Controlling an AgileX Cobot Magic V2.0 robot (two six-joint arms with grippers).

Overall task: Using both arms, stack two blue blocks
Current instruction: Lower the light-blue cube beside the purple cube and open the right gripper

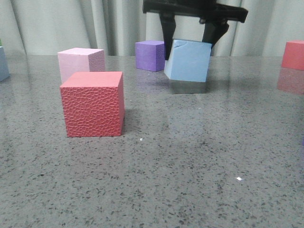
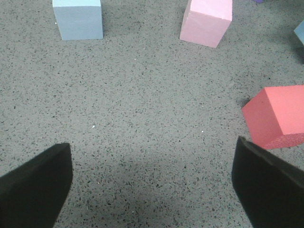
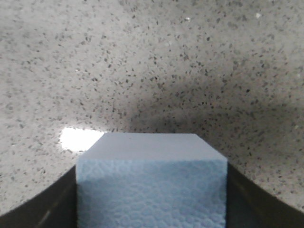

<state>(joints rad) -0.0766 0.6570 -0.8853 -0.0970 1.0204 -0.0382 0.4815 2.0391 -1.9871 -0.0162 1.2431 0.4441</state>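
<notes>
My right gripper [image 1: 189, 47] is shut on a light blue block [image 1: 188, 61] and holds it slightly tilted, just above the table at the back middle. In the right wrist view the block [image 3: 151, 180] fills the space between the black fingers [image 3: 42, 213], with bare table beneath it. The second blue block [image 2: 77, 19] stands on the table ahead of my left gripper [image 2: 152, 185], which is open and empty over bare table. This block shows as a sliver at the front view's left edge [image 1: 2, 64]. My left gripper is not in the front view.
A red pebble-textured cube [image 1: 92, 104] stands front left, also in the left wrist view [image 2: 278, 116]. A pink cube [image 1: 80, 61] sits behind it. A purple cube [image 1: 149, 55] stands beside the held block. Another red cube [image 1: 293, 54] is at the right edge. A curtain hangs behind.
</notes>
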